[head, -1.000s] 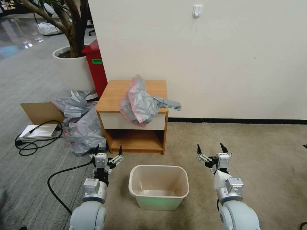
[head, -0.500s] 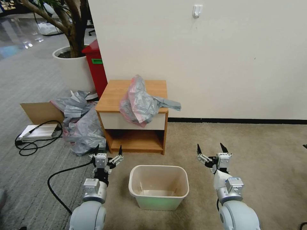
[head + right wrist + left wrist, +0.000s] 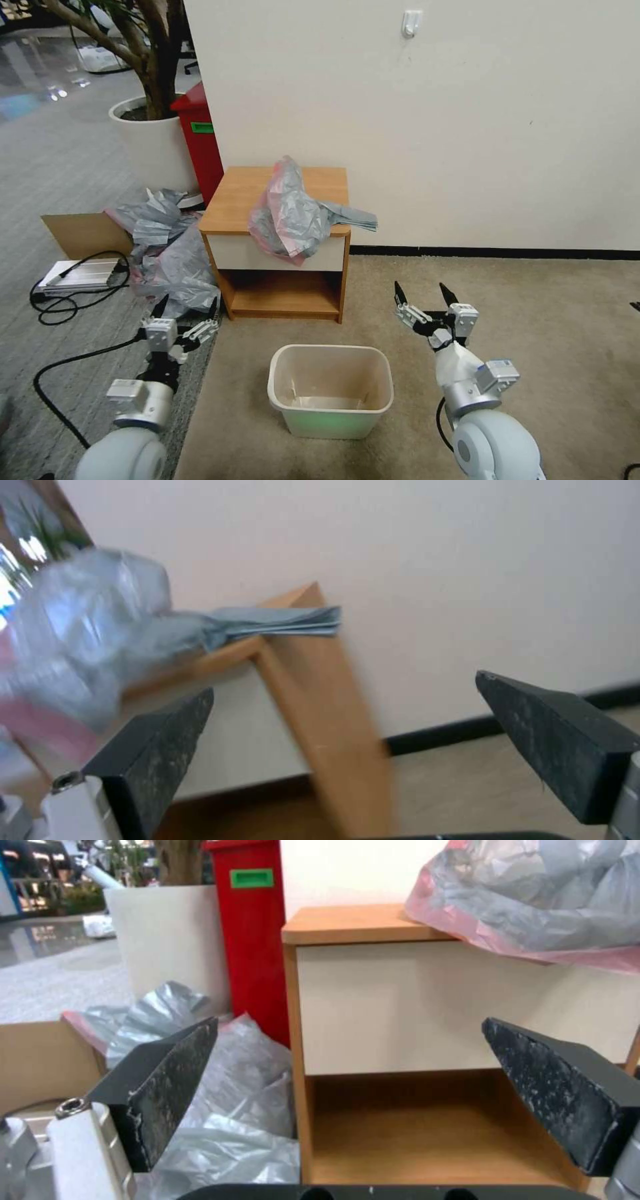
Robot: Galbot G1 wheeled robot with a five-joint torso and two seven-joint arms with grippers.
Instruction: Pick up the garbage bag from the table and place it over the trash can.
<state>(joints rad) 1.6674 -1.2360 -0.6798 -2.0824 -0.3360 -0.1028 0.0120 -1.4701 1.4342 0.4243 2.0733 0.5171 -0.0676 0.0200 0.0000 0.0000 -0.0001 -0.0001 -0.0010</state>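
The garbage bag [image 3: 293,213] lay crumpled on the table [image 3: 233,193], its pinkish rim drooping over the white drawer front and a folded grey tail jutting past the table's right front corner. The trash can [image 3: 331,389] stood on the carpet in front of the table, apart from it. The left gripper [image 3: 183,313] hovered beside the table's lower shelf, jaws spread and empty. The right gripper [image 3: 421,297] hung off the table's right front corner, jaws likewise apart, holding nothing.
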